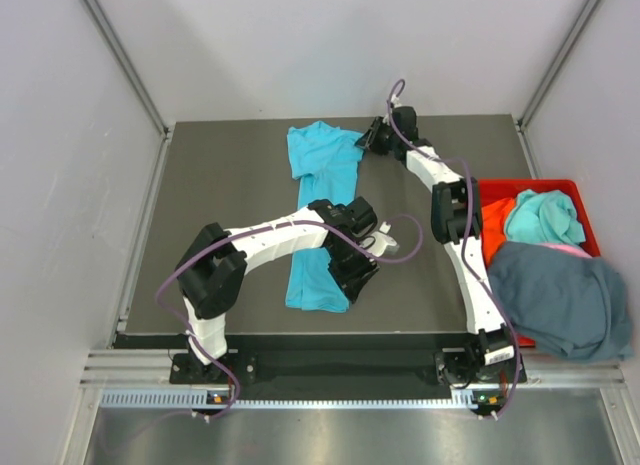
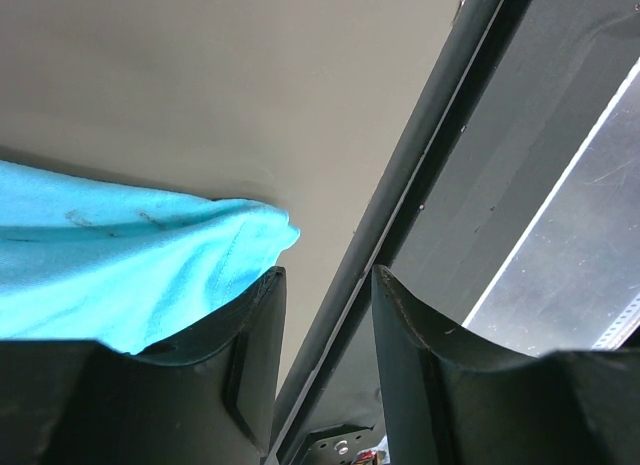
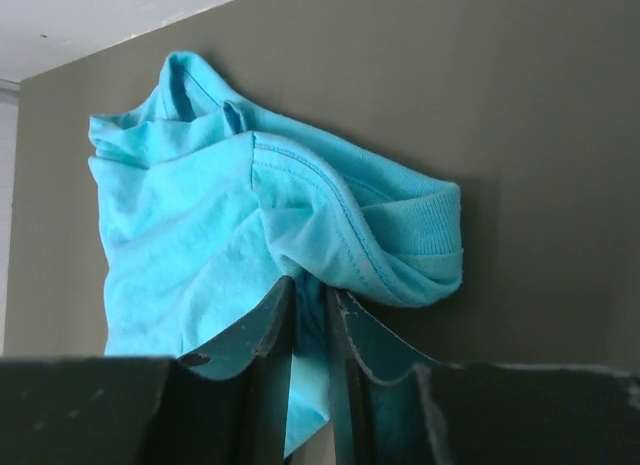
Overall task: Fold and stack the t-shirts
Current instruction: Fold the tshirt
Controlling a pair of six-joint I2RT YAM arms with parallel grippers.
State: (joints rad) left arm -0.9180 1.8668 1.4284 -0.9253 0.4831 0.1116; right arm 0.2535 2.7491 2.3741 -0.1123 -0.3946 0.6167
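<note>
- Turquoise shirt [image 1: 325,165] lies as a long strip on the grey table [image 1: 220,205], running from 12 o'clock to 6 o'clock near the middle.
- Left gripper [image 2: 327,277] stands at the strip's 6 o'clock end, jaws apart and holding nothing; the cloth's corner lies on the table below the fingers.
- Right gripper [image 3: 310,290], at the 12 o'clock end, has its jaws nearly together, pinching a fold by the sleeve.
- Red bin [image 1: 575,188] at 3 o'clock holds an orange shirt [image 1: 495,225], a teal shirt [image 1: 545,217] and a slate shirt [image 1: 560,295] draped over its near rim.
</note>
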